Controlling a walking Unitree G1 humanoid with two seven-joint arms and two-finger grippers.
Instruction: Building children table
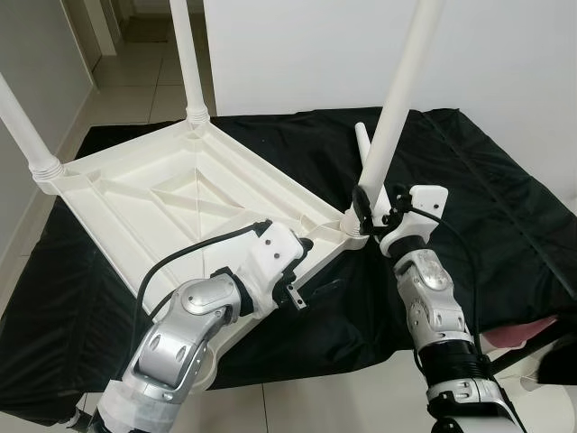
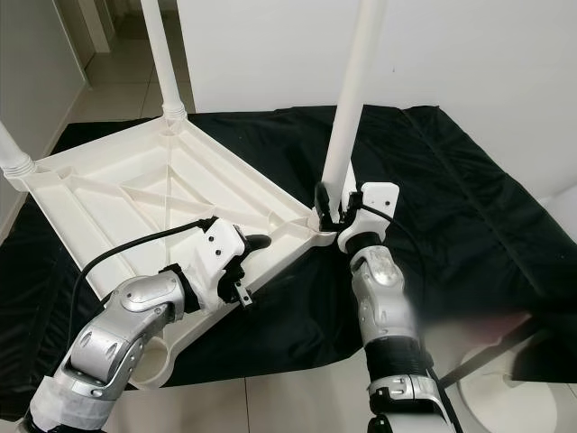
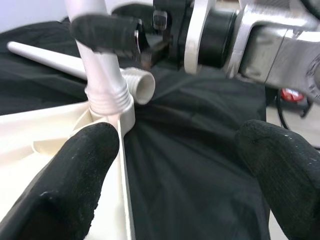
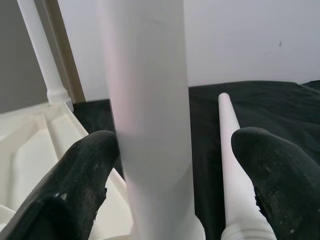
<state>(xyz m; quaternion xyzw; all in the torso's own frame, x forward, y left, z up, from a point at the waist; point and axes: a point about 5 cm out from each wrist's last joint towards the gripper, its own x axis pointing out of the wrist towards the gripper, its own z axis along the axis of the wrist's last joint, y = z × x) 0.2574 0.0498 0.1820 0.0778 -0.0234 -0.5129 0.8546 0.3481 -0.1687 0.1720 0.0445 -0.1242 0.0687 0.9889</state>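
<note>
Silver arms [image 1: 194,325], ribbed white plastic tabletop [image 1: 171,194]

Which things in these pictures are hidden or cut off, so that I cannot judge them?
- Upright legs: tops cut off by the upper edge, head views.
- Upturned table top: partly hidden behind the left arm.
- Loose leg on the black cloth: partly hidden behind the leg at the right gripper.

home room: tiled floor [image 1: 135,90], white wall [image 1: 297,54], doorway.
</note>
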